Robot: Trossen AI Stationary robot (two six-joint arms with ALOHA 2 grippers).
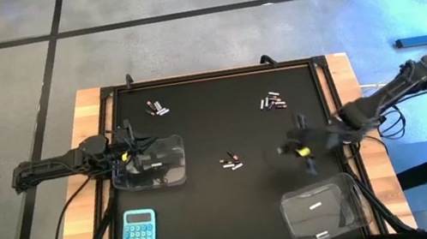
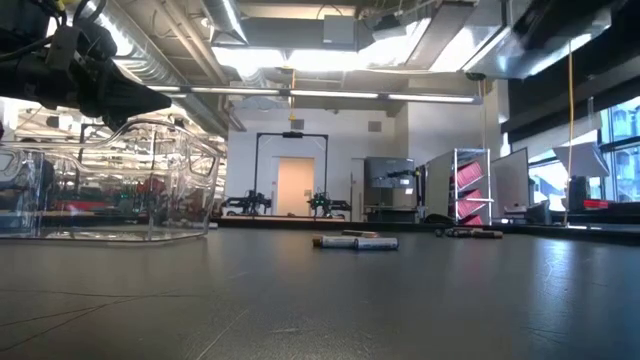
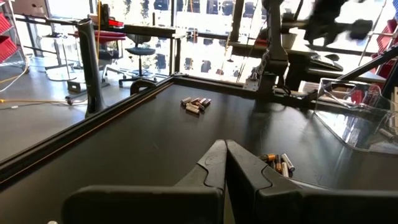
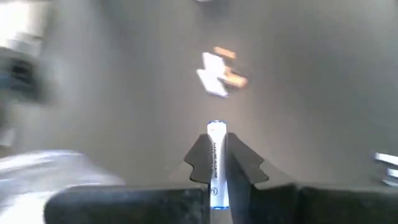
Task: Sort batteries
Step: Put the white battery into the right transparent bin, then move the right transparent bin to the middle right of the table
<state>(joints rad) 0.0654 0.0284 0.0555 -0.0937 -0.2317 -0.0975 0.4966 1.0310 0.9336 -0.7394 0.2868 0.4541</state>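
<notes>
Batteries (image 1: 231,162) lie in loose clusters on desk (image 1: 229,212), unsorted. Right claw (image 4: 215,163) clamped on one silvery-white cell (image 4: 214,155), lengthwise btwn fingers, prob for tub (image 1: 323,211) drop. Left claw (image 3: 224,163) closed, empty, over other tub (image 1: 150,166).

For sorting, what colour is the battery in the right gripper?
Silvery-white battery, clearest in the right wrist view.

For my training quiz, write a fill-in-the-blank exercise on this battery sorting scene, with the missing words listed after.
1. The right gripper is shut on a silvery-white ____.
2. The left gripper is ____ and holds nothing.
3. In the high view, the calculator lying near the left arm is ____ in colour.
4. Each clear tub is made of see-through ____.

Missing words: battery; shut; blue; plastic
</notes>
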